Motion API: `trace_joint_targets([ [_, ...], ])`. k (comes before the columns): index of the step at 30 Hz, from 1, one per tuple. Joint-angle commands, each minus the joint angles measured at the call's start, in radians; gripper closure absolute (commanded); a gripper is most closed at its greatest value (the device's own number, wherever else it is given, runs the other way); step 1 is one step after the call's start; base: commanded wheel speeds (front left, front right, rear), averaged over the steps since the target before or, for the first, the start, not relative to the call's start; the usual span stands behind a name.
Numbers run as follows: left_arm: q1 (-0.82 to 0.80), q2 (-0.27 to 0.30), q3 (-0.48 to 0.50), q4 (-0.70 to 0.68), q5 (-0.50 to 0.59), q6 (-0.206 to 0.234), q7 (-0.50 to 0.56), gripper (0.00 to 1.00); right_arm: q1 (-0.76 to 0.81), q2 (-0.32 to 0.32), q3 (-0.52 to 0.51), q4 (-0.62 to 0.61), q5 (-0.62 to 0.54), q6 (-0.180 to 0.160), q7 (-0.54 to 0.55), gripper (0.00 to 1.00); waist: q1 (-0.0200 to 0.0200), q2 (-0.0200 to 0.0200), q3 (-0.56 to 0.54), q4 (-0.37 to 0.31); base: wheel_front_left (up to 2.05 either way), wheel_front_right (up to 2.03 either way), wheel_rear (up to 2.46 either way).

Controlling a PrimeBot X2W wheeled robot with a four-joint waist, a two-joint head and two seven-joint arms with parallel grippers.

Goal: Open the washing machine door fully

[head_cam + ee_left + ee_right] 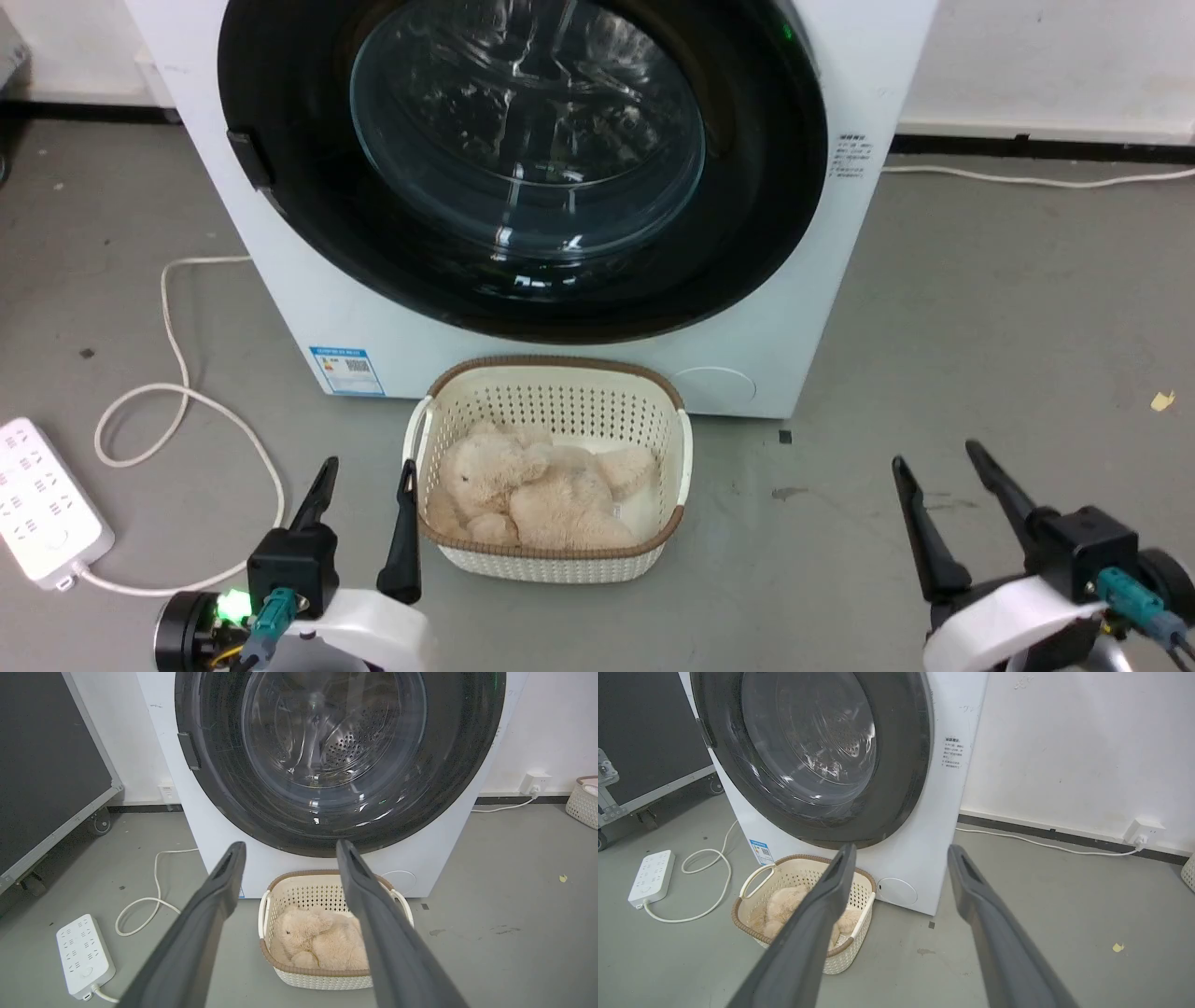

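The washing machine door (pixel 747 233) is a glossy black disc with a clear domed glass centre, lying flush against the white machine front, with a small black handle tab (pixel 250 157) at its left edge. The same door (pixel 448 774) fills the top of the left wrist view, and the door (pixel 901 765) also appears at the right wrist view's upper left. My left gripper (pixel 367 469) is open at the lower left, well short of the machine. At the lower right my right gripper (pixel 938 455) is open too, holding nothing.
A cream basket (pixel 551 378) holding a beige plush bear (pixel 537 495) stands on the floor right before the machine. A white power strip (pixel 42 499) and its looping cable (pixel 177 392) lie at left. A black wheeled case (pixel 46 765) stands left of the machine.
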Motion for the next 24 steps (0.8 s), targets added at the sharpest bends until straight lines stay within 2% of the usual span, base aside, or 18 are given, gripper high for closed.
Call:
trace_joint_targets([
  [1, -0.020, 0.000, -0.005, -0.008, -0.003, 0.006, -0.012, 0.00, -0.031, 0.001, -0.004, -0.006, 0.005, 0.000, -0.013, 0.00, 0.0000, -0.0001, 0.014, 0.004, 0.00, 0.00, 0.00],
  [20, -0.060, 0.000, -0.017, -0.020, -0.007, 0.004, -0.050, 0.00, -0.198, -0.006, -0.045, -0.022, 0.045, 0.000, 0.010, 0.00, 0.0000, -0.0001, 0.095, 0.029, 0.00, 0.00, 0.00],
  [21, -0.062, 0.000, -0.018, -0.020, -0.007, 0.004, -0.052, 0.00, -0.210, -0.006, -0.052, -0.021, 0.057, 0.000, 0.015, 0.05, 0.0000, -0.0001, 0.099, 0.031, 0.00, 0.00, 0.00],
  [22, -0.063, 0.000, -0.020, -0.020, -0.007, 0.004, -0.054, 0.00, -0.222, -0.005, -0.058, -0.020, 0.069, 0.000, 0.020, 0.74, 0.0000, -0.0001, 0.102, 0.032, 0.00, 0.00, 0.00],
  [23, -0.064, 0.000, -0.021, -0.020, -0.008, 0.004, -0.056, 0.00, -0.235, -0.005, -0.065, -0.019, 0.081, 0.000, 0.026, 1.00, 0.0000, -0.0001, 0.105, 0.034, 0.00, 0.00, 0.00],
  [24, -0.066, 0.000, -0.022, -0.021, -0.008, 0.004, -0.058, 0.00, -0.248, -0.004, -0.072, -0.017, 0.094, 0.000, 0.032, 1.00, 0.0000, -0.0001, 0.108, 0.035, 0.00, 0.00, 0.00],
])
